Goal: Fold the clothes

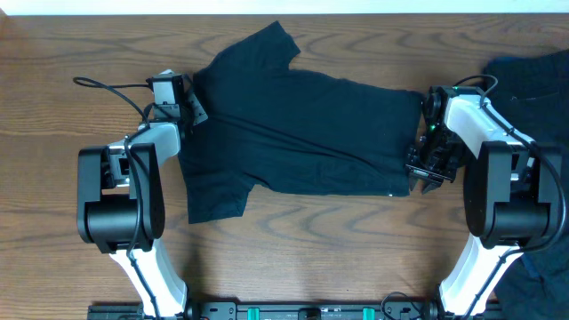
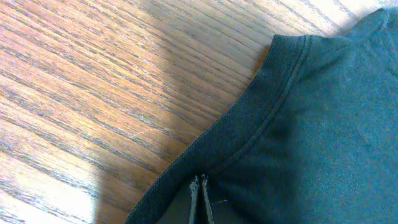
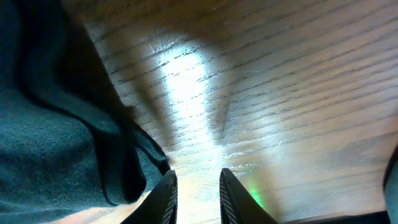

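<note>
A dark navy T-shirt point(image 1: 302, 133) lies spread flat across the middle of the wooden table, with its sleeves toward the left. At its left edge my left gripper point(image 1: 194, 111) has its jaws pressed together on the fabric just inside the ribbed collar band point(image 2: 249, 124); the shut tips point(image 2: 200, 182) pinch the cloth. My right gripper point(image 1: 425, 176) sits at the shirt's lower right corner. Its jaws point(image 3: 198, 177) stand slightly open with bare wood between them. The shirt's hem point(image 3: 124, 168) lies loose just left of the left finger.
More dark clothes lie at the far right edge point(image 1: 533, 76) and behind the right arm's base point(image 1: 544, 267). The bases of both arms stand at the table's front. A black cable point(image 1: 107, 84) runs over the wood at the left.
</note>
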